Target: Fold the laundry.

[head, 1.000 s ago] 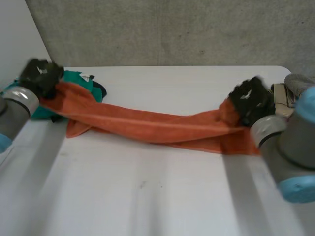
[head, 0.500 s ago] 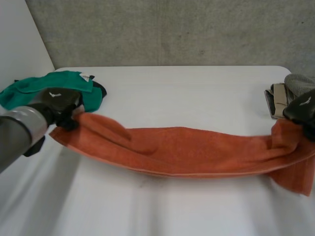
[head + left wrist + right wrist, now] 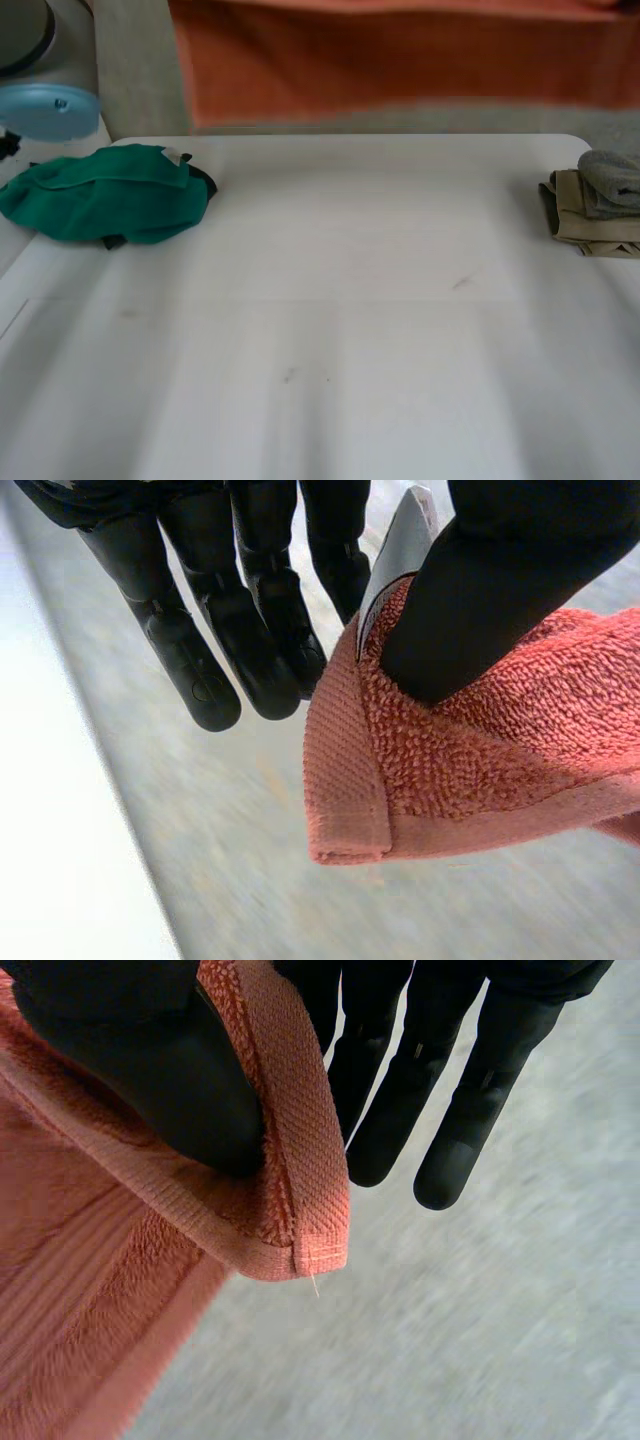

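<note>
An orange towel hangs spread wide high above the table, its lower edge level with the table's far side. My left hand pinches one hemmed corner of the orange towel between thumb and a finger, the other fingers straight beside it. My right hand pinches the opposite corner of the orange towel the same way. The left arm rises at the far left of the head view.
A crumpled green cloth lies at the table's back left corner. A folded stack of beige and grey laundry sits at the right edge. The white table stretches bare between them.
Both hands have lifted the orange towel off the table and up high, stretching it out flat between them.
</note>
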